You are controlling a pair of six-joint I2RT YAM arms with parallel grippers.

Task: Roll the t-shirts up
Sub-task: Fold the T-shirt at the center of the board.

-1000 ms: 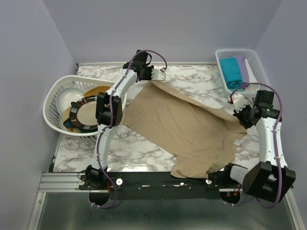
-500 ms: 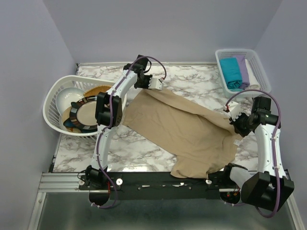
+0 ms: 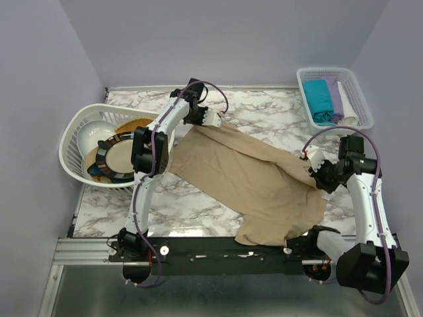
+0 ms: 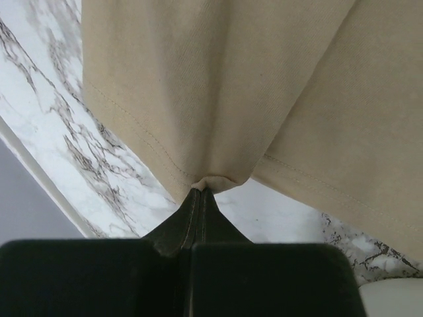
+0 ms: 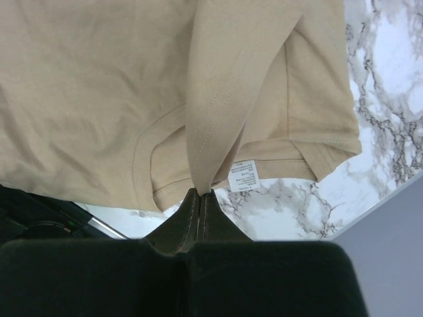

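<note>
1. Four t-shirts: one beige t-shirt [image 3: 251,178] lies spread out, its far side being folded over, across the middle of the tabletop [image 3: 264,112], its near part draped over the near edge; one teal t-shirt [image 3: 318,98], one lilac t-shirt [image 3: 335,96] and one white t-shirt [image 3: 348,99] lie side by side in the rectangular basket [image 3: 357,79] at the far right corner.
2. Two grippers, both clenched on the beige cloth: the left gripper [image 3: 215,121] pinches a stitched hem towards the far edge; the right gripper [image 3: 312,160] pinches a stitched fold near the right edge, beside one white care label [image 5: 243,176].
3. Two white lattice baskets; the round basket [image 3: 69,142] at the left edge holds one black-rimmed plate [image 3: 112,158] and one white bowl [image 3: 92,137].
4. The tabletop is white marble with grey veins; the walls [image 3: 231,39] are plain pale lilac.
</note>
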